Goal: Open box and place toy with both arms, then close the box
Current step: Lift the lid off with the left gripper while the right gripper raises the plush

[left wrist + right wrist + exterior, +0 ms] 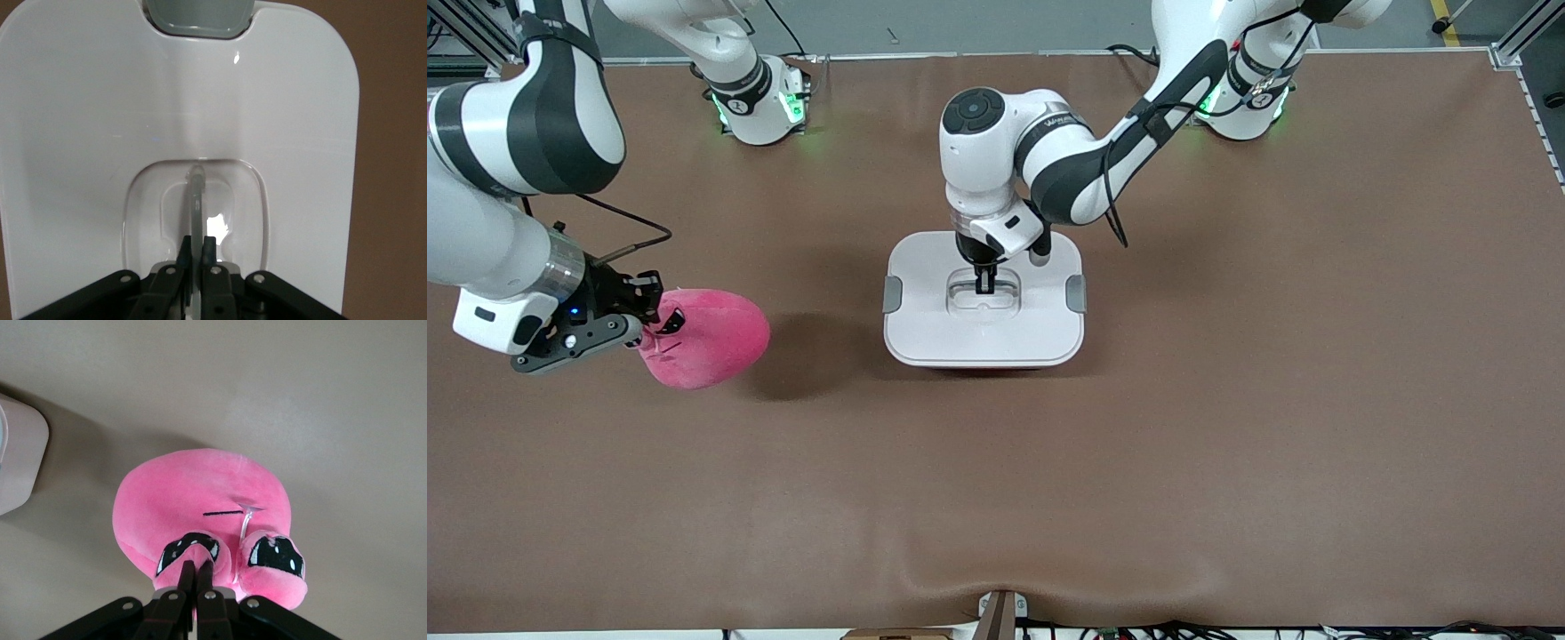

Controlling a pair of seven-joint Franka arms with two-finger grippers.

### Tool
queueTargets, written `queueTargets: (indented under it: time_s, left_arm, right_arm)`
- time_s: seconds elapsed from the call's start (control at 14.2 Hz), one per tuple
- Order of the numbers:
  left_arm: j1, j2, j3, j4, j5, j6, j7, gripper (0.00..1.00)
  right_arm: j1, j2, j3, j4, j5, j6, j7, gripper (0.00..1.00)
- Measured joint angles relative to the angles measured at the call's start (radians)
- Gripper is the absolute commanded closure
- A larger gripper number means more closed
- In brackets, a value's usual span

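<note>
The box (925, 333) stands mid-table with its white lid (87, 133) on and a grey clip (892, 294) at each end. My left gripper (984, 286) reaches straight down into the lid's recess and is shut on the clear handle (196, 200), a thin upright strip pinched between the fingers (183, 252). The bright pink toy (716, 338) hangs above the table toward the right arm's end. My right gripper (198, 568) is shut on a fold of plush by its dark face markings (270, 555). The box's pale pink corner (20, 463) shows in the right wrist view.
A brown mat (1227, 400) covers the whole table. The arms' bases (760, 107) stand along the table edge farthest from the front camera. A small bracket (1000, 613) sits at the nearest edge.
</note>
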Motion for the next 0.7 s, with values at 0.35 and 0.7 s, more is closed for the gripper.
queueTargets:
  time_s: [0.35,0.7]
  left_arm:
    - [-0.003,-0.036,-0.037,0.014,0.001,-0.039,0.008,1.00]
    - [0.016,-0.097,-0.039,0.024,-0.007,-0.103,0.077,1.00]
  right_arm:
    - [0.049,0.000,0.001,0.032,0.001,-0.004,-0.011,1.00]
    - [0.157,0.000,0.002,0.086,0.001,-0.028,-0.011,1.00]
